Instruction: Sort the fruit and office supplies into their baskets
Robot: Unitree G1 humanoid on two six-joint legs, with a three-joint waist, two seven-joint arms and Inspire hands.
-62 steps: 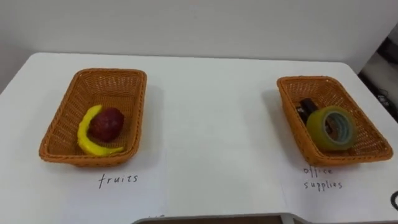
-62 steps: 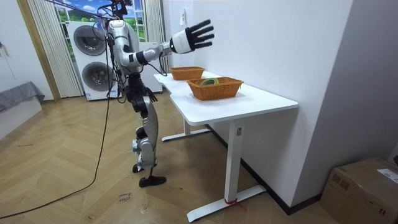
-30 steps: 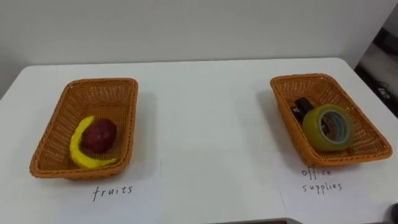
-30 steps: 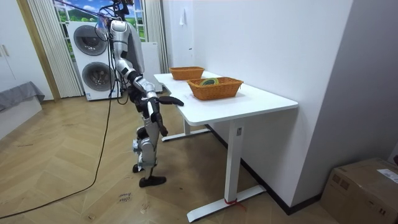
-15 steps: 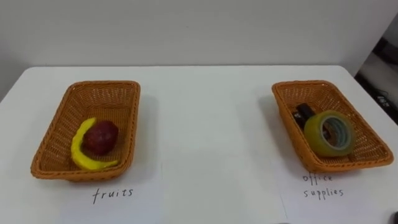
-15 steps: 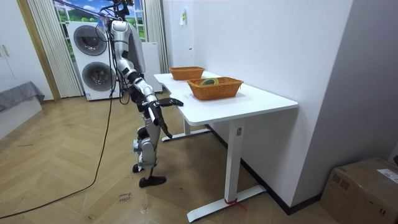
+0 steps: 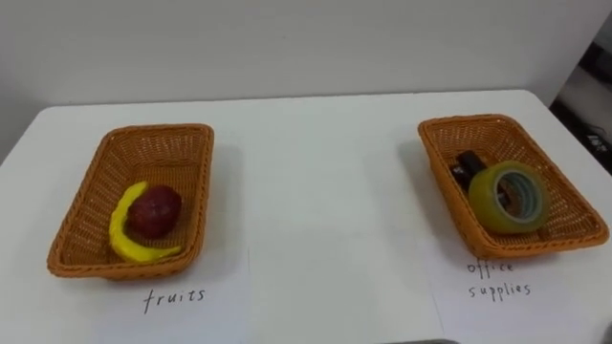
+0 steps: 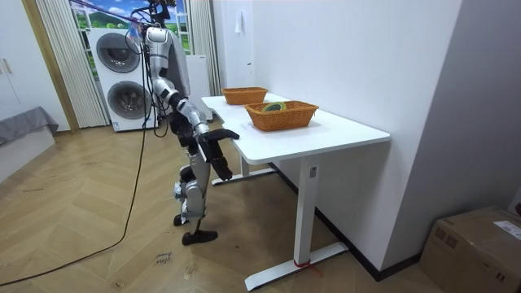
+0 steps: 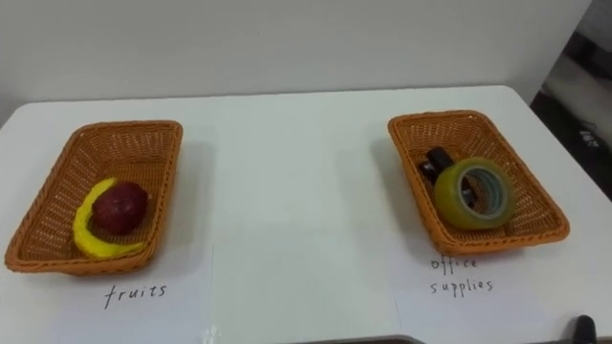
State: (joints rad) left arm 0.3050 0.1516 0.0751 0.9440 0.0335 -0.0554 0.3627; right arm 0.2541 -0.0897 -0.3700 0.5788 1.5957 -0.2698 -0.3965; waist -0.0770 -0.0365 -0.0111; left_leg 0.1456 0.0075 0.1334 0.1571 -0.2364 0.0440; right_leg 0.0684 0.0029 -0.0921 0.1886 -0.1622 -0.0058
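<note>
White tabletop (image 7: 316,191): banana (image 7: 120,229), red fruit (image 7: 153,210) in left-edge basket (image 7: 158,136); tape roll (image 7: 485,205) in right-edge basket (image 7: 473,123). Right hand (image 8: 221,168) below front edge, grip open.

We see a white table (image 8: 346,130) set against a plain white wall (image 8: 342,57), its top carried on white legs with flat feet that rest on a herringbone wooden floor (image 8: 98,244). At the far end of the room two white washing machines (image 8: 122,77) stand stacked one on the other, beside long pale curtains (image 8: 55,61) and a window (image 8: 102,15) bright with daylight and green. A low grey cushioned piece of furniture (image 8: 24,130) shows at the room view's left edge. On the room view's right a grey wall (image 8: 480,106) juts forward, and a cardboard box (image 8: 480,248) sits on the floor at its foot.
</note>
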